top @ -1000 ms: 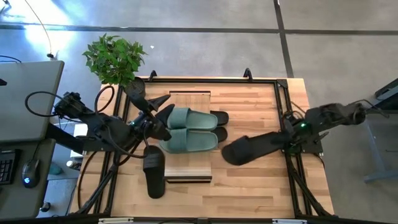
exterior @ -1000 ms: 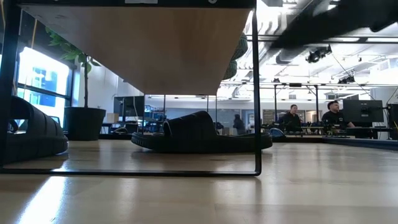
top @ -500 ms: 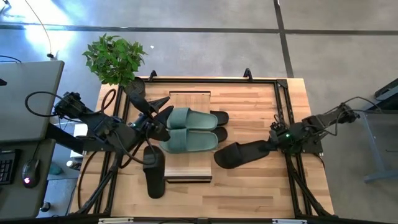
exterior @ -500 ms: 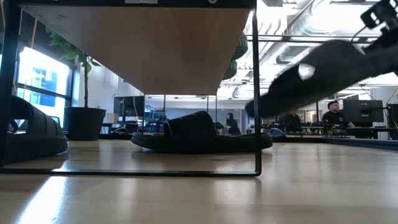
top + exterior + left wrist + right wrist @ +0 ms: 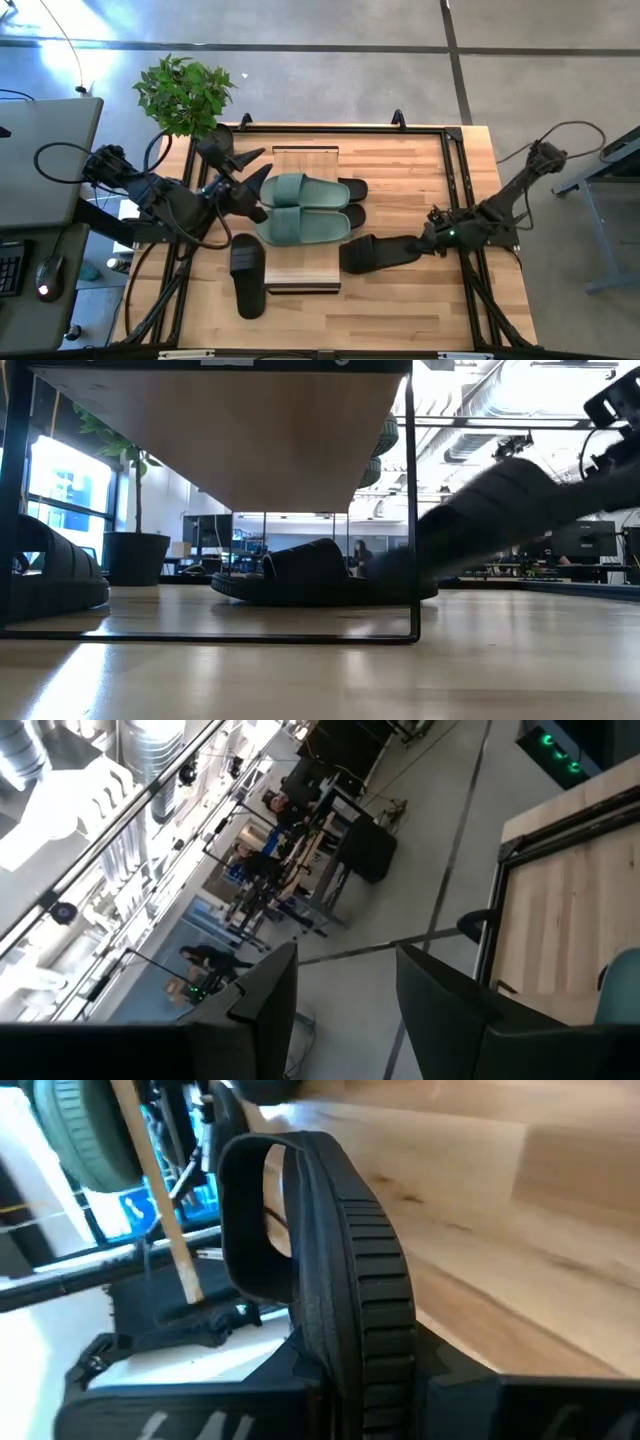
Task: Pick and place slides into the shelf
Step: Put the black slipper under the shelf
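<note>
My right gripper (image 5: 430, 241) is shut on a black slide (image 5: 380, 250) just right of the shelf (image 5: 305, 278), a light wood plank on a thin black frame. Both sage green slides (image 5: 305, 208) lie on the plank. Under it a black slide (image 5: 320, 575) rests on its sole on the table, and another black one (image 5: 247, 275) lies left of the shelf. My left gripper (image 5: 240, 156) is open, tipped up, by the green slides' left ends. My right gripper pinches the black slide at the end away from its strap (image 5: 345, 1365), one finger on each flat face. It comes slanting from the table's right side, along the slide. The slide tilts down toward the shelf (image 5: 490, 510); whether its low end touches the table I cannot tell.
A potted plant (image 5: 183, 92) stands at the table's far left corner. A black frame rail (image 5: 460, 180) runs along the table's right side by the right arm. Bare wood lies near and right of the shelf (image 5: 400, 310). People sit at desks far behind (image 5: 530, 545).
My right gripper has moved down and toward the table's left, carrying the black slide to the shelf's right side. The slide's free end has dropped from well above the table to near its surface and now tilts downward.
</note>
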Available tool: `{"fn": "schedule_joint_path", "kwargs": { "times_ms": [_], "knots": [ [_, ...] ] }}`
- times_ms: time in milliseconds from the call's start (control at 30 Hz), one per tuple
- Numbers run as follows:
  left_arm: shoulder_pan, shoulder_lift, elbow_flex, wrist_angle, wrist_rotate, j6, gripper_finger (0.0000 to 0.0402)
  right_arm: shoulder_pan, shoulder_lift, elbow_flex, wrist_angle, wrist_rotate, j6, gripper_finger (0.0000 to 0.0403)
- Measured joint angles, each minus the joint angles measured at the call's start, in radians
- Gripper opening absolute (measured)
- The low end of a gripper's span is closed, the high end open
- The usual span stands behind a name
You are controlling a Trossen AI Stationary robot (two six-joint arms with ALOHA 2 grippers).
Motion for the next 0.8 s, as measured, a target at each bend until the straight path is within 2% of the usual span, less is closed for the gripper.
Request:
{"fn": "schedule_joint_path", "kwargs": {
  "times_ms": [100, 167, 333, 467, 800],
  "knots": [
    [0.0, 0.001, 0.0, 0.0, 0.003, 0.0, 0.0154, 0.035, 0.083, 0.009, 0.12, 0.084, 0.002, 0.0034],
    [0.0, 0.001, 0.0, 0.0, 0.003, -0.001, 0.0154, 0.047, 0.148, 0.041, 0.125, 0.102, 0.034, 0.0034],
    [0.0, 0.001, 0.0, 0.0, 0.003, -0.006, 0.0154, 0.052, 0.345, 0.091, 0.148, 0.041, 0.108, 0.0034],
    [0.0, 0.001, 0.0, 0.0, 0.014, -0.007, 0.0154, 0.052, 0.501, 0.134, 0.29, 0.052, 0.116, 0.0034],
    [0.0, 0.001, 0.0, -0.002, 0.037, -0.007, 0.0154, 0.031, 0.822, 0.232, 0.465, 0.038, 0.143, 0.0034]
  ]
}}
